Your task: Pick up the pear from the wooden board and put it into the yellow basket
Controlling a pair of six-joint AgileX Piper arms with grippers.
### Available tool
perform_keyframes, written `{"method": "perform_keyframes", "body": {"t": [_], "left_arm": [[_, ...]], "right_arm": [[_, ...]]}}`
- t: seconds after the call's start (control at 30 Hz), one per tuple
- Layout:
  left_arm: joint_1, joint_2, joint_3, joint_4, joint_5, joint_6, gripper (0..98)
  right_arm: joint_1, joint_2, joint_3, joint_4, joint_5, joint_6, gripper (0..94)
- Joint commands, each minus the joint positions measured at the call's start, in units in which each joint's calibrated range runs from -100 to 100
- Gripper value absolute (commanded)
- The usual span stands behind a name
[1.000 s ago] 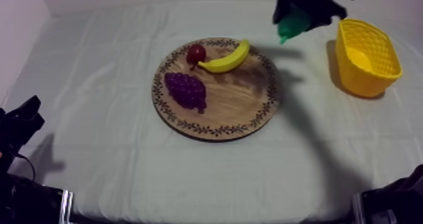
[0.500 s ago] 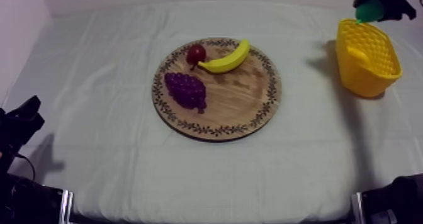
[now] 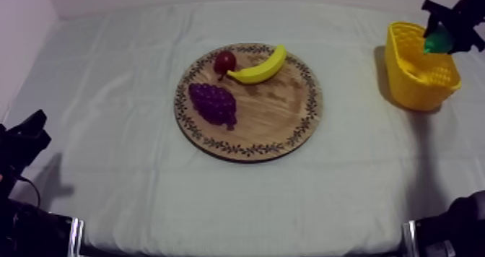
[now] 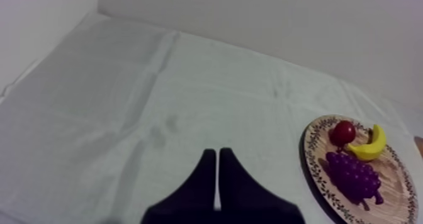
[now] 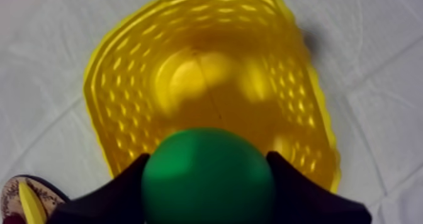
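Right claw, upper right of the top view, is clamped round the green pear, right over the yellow basket. Left claw is pinched together on nothing, low over the counter.

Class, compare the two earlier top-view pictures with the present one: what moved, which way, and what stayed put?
The right arm, jaws shut on the pear, carried it rightwards from near the wooden board to over the yellow basket; nothing was let go. The banana, grapes, small red fruit, board, basket and left arm stayed put.
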Motion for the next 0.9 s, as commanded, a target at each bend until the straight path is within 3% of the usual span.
{"method": "perform_keyframes", "body": {"t": [0.0,0.13,0.3,0.67,0.87], "left_arm": [[-0.01,0.0,0.03,0.01,-0.01,0.02,0.1],[-0.01,0.0,0.03,0.01,-0.01,0.02,0.1],[-0.01,0.0,0.03,0.01,-0.01,0.02,0.1],[-0.01,0.0,0.03,0.01,-0.01,0.02,0.1],[-0.01,0.0,0.03,0.01,-0.01,0.02,0.1]], "right_arm": [[0.13,1.25,-0.12,-0.08,-0.12,0.0,52.9],[0.59,2.72,-0.17,-0.59,-0.47,0.44,64.9],[0.8,1.56,0.04,-0.89,0.3,0.91,69.0],[2.0,-14.99,2.8,0.02,6.21,1.9,65.3],[4.3,-29.83,5.64,-0.91,7.83,4.42,56.7]]}}
